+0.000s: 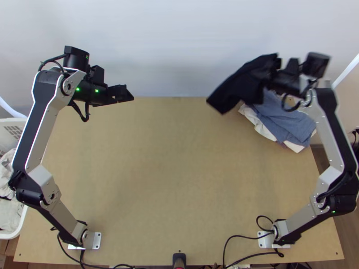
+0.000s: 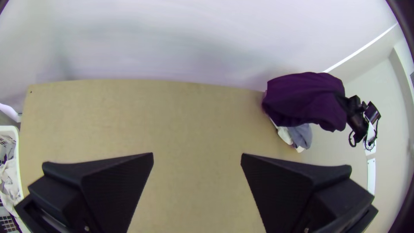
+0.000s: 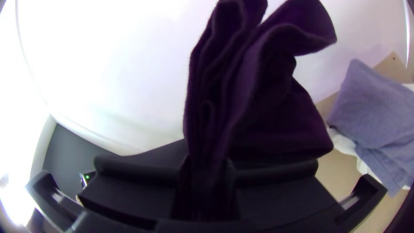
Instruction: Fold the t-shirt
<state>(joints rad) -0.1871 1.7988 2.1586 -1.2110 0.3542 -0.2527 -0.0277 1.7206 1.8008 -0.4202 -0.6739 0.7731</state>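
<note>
The dark t-shirt (image 1: 244, 83) hangs folded in layers from my right gripper (image 1: 274, 74), above the table's back right part. Its held edge is pinched between the fingers of my right gripper (image 3: 207, 172) in the right wrist view, where the cloth (image 3: 280, 103) rises in several folds. It looks dark purple in the left wrist view, a bundled shirt (image 2: 304, 99) at the other arm's gripper. Over the back left of the table, my left gripper (image 1: 128, 93) is open and holds nothing; in its wrist view the left gripper (image 2: 197, 157) has widely parted fingers.
A pile of blue-grey and white cloths (image 1: 287, 121) lies at the table's back right corner, beneath the right gripper. A white basket (image 1: 20, 224) with light cloth stands beyond the left edge. Cables run along the near edge of the table (image 1: 179, 179).
</note>
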